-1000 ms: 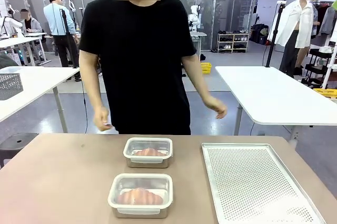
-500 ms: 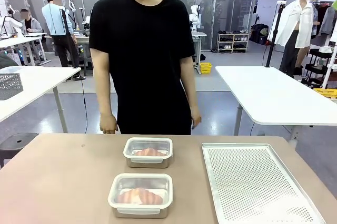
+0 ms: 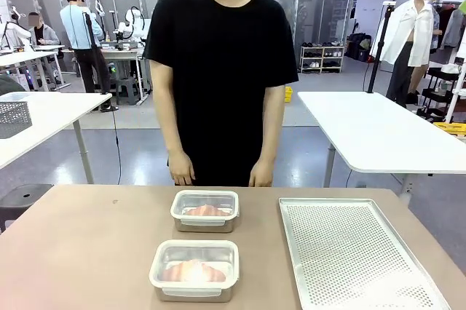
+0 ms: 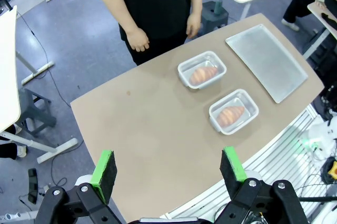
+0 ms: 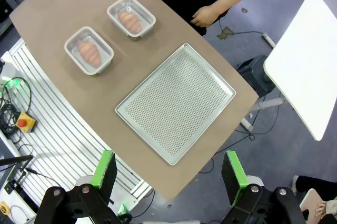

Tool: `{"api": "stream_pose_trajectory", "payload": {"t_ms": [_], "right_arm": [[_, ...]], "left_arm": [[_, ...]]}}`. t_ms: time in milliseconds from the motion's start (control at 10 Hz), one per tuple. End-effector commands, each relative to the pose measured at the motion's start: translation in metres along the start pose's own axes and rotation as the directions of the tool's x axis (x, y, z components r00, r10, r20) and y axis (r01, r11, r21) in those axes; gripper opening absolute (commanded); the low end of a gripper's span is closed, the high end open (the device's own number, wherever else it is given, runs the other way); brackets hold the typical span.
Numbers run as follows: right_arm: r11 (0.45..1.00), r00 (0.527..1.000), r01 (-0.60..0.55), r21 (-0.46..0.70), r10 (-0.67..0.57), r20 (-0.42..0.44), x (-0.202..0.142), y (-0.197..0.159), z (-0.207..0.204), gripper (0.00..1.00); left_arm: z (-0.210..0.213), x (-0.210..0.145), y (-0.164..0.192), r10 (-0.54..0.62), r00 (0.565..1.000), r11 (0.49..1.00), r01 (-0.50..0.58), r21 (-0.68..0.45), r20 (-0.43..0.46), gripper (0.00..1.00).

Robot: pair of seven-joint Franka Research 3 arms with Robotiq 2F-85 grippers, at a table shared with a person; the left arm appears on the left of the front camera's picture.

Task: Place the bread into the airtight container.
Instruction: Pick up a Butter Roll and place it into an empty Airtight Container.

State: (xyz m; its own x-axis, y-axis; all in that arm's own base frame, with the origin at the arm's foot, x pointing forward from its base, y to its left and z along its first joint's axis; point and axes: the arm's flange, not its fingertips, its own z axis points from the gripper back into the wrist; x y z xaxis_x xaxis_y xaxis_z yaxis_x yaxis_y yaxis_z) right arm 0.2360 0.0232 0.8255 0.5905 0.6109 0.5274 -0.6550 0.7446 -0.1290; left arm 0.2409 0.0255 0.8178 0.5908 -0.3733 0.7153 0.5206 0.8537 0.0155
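Brown surface (image 3: pixel 80 252) seen from the robot's side, with a person in a black shirt standing at the far edge, the person's hands (image 3: pixel 181 172) hanging just above that edge. Near container (image 3: pixel 194 269) toward the robot, far container (image 3: pixel 205 209) just behind it toward the person; both clear, both lidded, each with one piece of bread inside. Bread in the near container (image 3: pixel 194 272) and bread in the far container (image 3: pixel 207 211) visible through the lids. Perforated metal tray (image 3: pixel 349 252) to the right of both containers, apart from them, nothing on it.

Left hand (image 4: pixel 168 169) raised high above the surface, green pads spread wide, nothing between them. Both containers well below and ahead of it, toward the tray side of the surface: far container (image 4: pixel 202 69) closer to the person, near container (image 4: pixel 234 111) closer to the robot's edge.

Right hand (image 5: pixel 171 171) likewise raised high, beyond the surface's edge, green pads at full spread, gripping nothing. Tray (image 5: pixel 176 103) directly ahead of it; the two containers (image 5: pixel 88 50) farther off at upper left, each piece of bread lying well apart from both hands.
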Motion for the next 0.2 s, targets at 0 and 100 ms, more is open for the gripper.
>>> {"api": "stream_pose_trajectory", "payload": {"t_ms": [0,100], "right_arm": [[1.000,1.000,-0.002,-0.016,0.002,0.001,-0.0002,0.0001,0.0007,1.00],[1.000,1.000,-0.002,-0.016,0.002,0.001,-0.0002,0.0001,0.0007,1.00]], "left_arm": [[0.0004,0.0007,-0.0007,-0.005,1.000,1.000,0.005,-0.005,0.002,1.00],[0.0004,0.0007,-0.0007,-0.005,1.000,1.000,0.005,-0.005,0.002,1.00]]}}
